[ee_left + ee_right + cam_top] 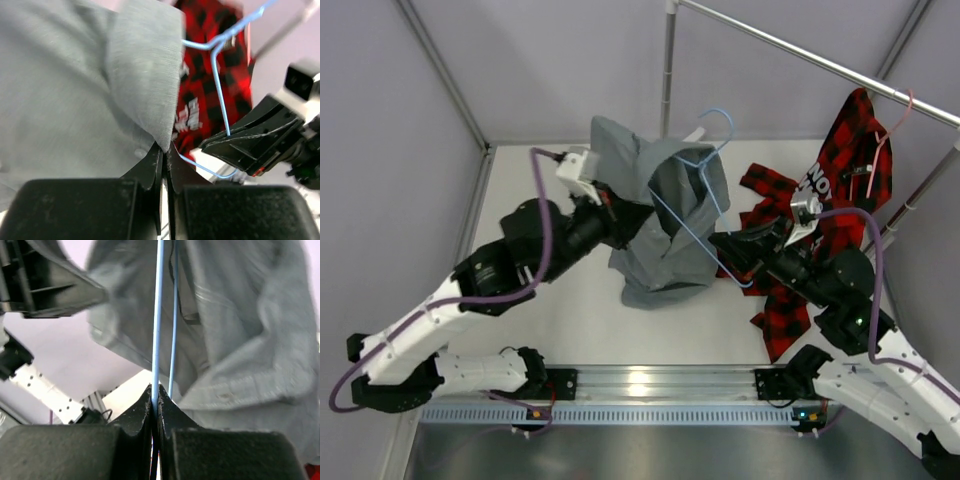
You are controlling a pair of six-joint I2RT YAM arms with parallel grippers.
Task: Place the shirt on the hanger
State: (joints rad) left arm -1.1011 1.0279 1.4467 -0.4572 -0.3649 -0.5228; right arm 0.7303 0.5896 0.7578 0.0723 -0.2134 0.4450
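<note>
Cloth of the shirt (pixel 665 250) is hanging limp and light; the left hand (pixel 164 150) is pinching its edge, the right hand (pixel 154 394) squeezing the thin, probably springy hanger (pixel 157 315) wire.

I'm looking into a lab test cell: plain pale walls (pixel 380 150) box in a white table (pixel 570 320), my left arm (pixel 420 325) and right arm (pixel 890 375) are bolted to a metal rail (pixel 650 385), and a steel rod (pixel 800 55) runs overhead.
</note>
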